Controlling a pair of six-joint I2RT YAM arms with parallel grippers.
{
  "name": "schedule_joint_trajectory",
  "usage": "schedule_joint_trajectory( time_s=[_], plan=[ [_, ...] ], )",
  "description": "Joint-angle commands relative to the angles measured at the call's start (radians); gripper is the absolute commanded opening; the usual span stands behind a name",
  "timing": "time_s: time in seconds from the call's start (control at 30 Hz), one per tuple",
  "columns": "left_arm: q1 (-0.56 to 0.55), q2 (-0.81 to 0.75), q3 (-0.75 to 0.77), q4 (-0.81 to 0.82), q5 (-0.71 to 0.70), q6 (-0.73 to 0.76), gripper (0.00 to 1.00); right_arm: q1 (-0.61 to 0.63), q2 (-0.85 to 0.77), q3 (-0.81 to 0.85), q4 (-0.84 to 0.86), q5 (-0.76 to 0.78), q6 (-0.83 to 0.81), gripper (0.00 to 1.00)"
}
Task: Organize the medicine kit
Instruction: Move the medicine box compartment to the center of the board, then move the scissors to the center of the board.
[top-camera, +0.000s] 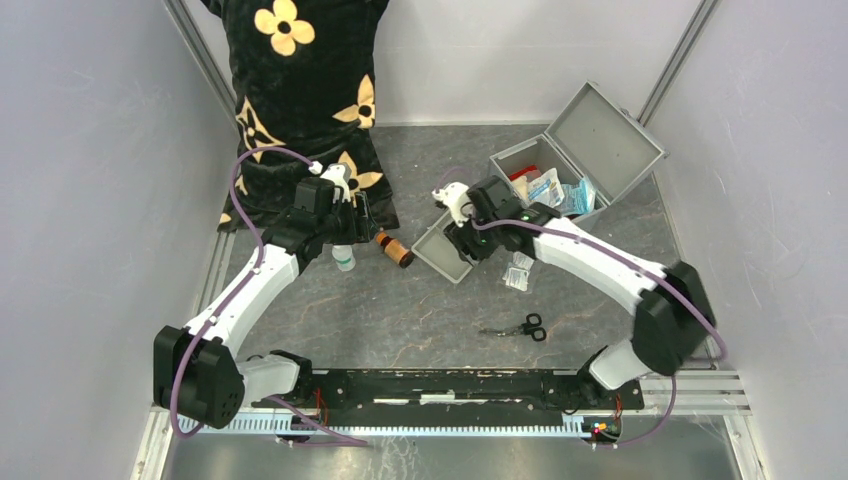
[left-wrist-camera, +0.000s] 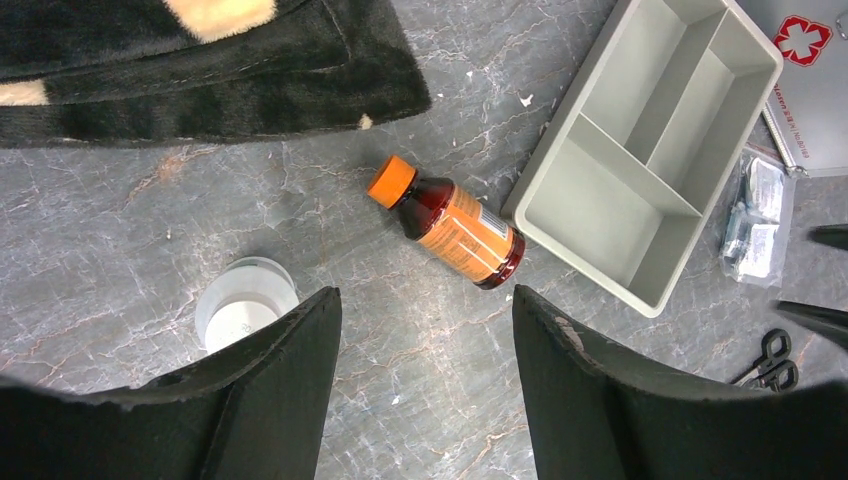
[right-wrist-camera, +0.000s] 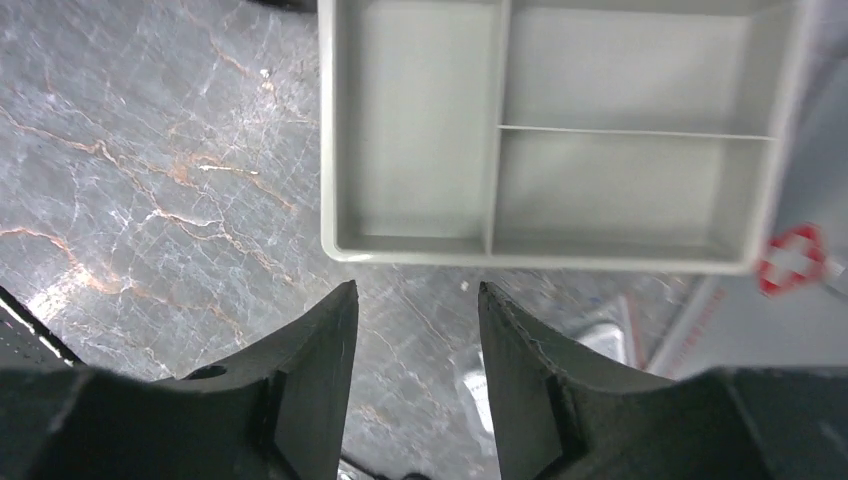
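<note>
**A:** Where does the tidying stand?

**B:** Partway, I'd judge. The medicine kit (top-camera: 575, 165) sits on the table beyond the right fingers (right-wrist-camera: 310, 370) and off to their right. Its lid is thrown back, and a few blue-and-white packets and something red are inside. Several things lie outside it.

**A:** And those right fingers?

**B:** Parted, with nothing between them, low over the table. The divided grey tray (right-wrist-camera: 540, 260) lies just past their tips, and all three of its compartments are bare.

**A:** So the tray is the step in hand?

**B:** That's my reading. To lift it, the fingers would need to move forward so one drops inside the near wall and one stays outside, then close. The wall is thin, so it could slip or tip.

**A:** The left side?

**B:** The left fingers (left-wrist-camera: 290, 390) are spread wide and empty, held above the table. Straight ahead of the gap between them, an amber bottle (left-wrist-camera: 450, 228) with an orange cap lies on its side. A white-capped bottle (left-wrist-camera: 245, 312) stands just beside the left-hand tip.

**A:** Which one should go first?

**B:** Probably the amber bottle. It is round and may roll, so the fingers should close across its body.

**A:** Other strays?

**B:** A clear sachet packet (left-wrist-camera: 757, 212) lies to the right of those fingers, past the tray. Scissors (left-wrist-camera: 772, 362) lie nearer on the same side.
</note>
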Motion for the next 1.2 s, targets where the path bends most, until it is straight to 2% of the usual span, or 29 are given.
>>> schedule_joint_trajectory(
  time_s=[0.0,0.1,0.2,0.3,0.4,0.6,0.8,1.0,1.17],
  plan=[
    [-0.005,-0.015,0.005,0.028,-0.021,0.002,0.70,-0.004,-0.171,-0.066,-0.064,0.164,0.053,0.55],
    [-0.005,-0.015,0.006,0.029,-0.015,-0.001,0.70,-0.012,-0.259,-0.190,-0.132,0.313,0.180,0.58],
    [-0.004,-0.005,0.011,0.029,0.002,-0.003,0.70,-0.024,-0.367,-0.339,-0.108,0.377,0.362,0.62],
    [-0.006,-0.005,0.010,0.031,0.012,-0.005,0.70,-0.043,-0.494,-0.509,-0.017,0.352,0.519,0.63],
    [-0.005,-0.013,0.008,0.034,0.021,-0.005,0.70,-0.051,-0.581,-0.632,0.062,0.311,0.596,0.63],
    [-0.031,-0.012,0.006,0.049,0.086,0.002,0.70,-0.052,-0.545,-0.658,0.059,0.178,0.531,0.60],
    [-0.155,-0.033,0.000,0.039,0.039,0.011,0.71,-0.051,-0.493,-0.693,0.085,0.137,0.529,0.58],
    [-0.208,-0.051,-0.027,0.046,0.033,-0.038,0.72,-0.052,-0.465,-0.699,0.089,0.106,0.516,0.47],
    [-0.217,-0.084,-0.048,0.045,0.014,-0.082,0.72,-0.039,-0.428,-0.684,0.201,-0.075,0.449,0.37]
  ],
)
